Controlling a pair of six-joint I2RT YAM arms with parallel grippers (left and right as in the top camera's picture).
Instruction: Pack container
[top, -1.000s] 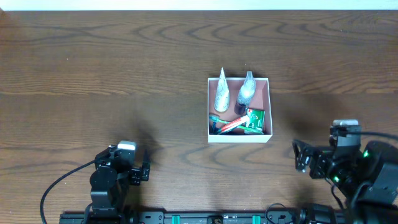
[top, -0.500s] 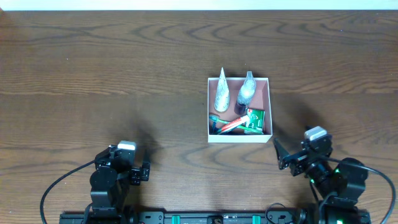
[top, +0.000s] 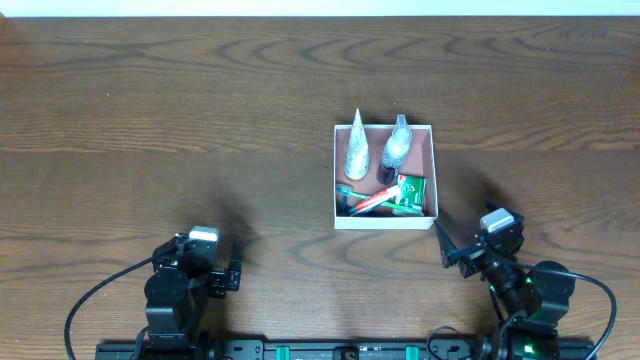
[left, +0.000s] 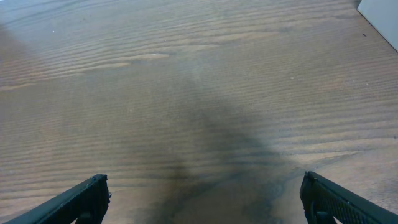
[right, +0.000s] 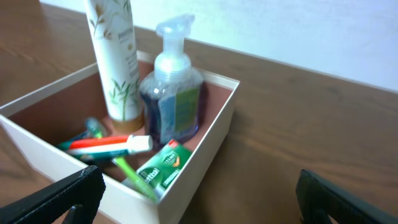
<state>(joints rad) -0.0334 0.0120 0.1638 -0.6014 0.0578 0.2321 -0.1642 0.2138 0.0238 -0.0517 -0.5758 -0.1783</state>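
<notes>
There is one container (top: 385, 222) on the counter (top: 150, 100), and in it one tall white bottle (right: 115, 62), one clear pump bottle (right: 174, 99), one red-and-white toothpaste tube (right: 109, 144) and one green packet (right: 163, 167). The thin green and teal handles beneath the tube overlap too much to count. Two pincers show: the left pincer (top: 232, 275) and the right pincer (top: 447, 250).

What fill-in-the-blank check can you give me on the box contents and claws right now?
The packet beside the toothpaste is ___.
The white tube stands ___ inside the container.
The left claw and right claw are both ___, holding nothing.
Missing words: green; upright; open.
</notes>
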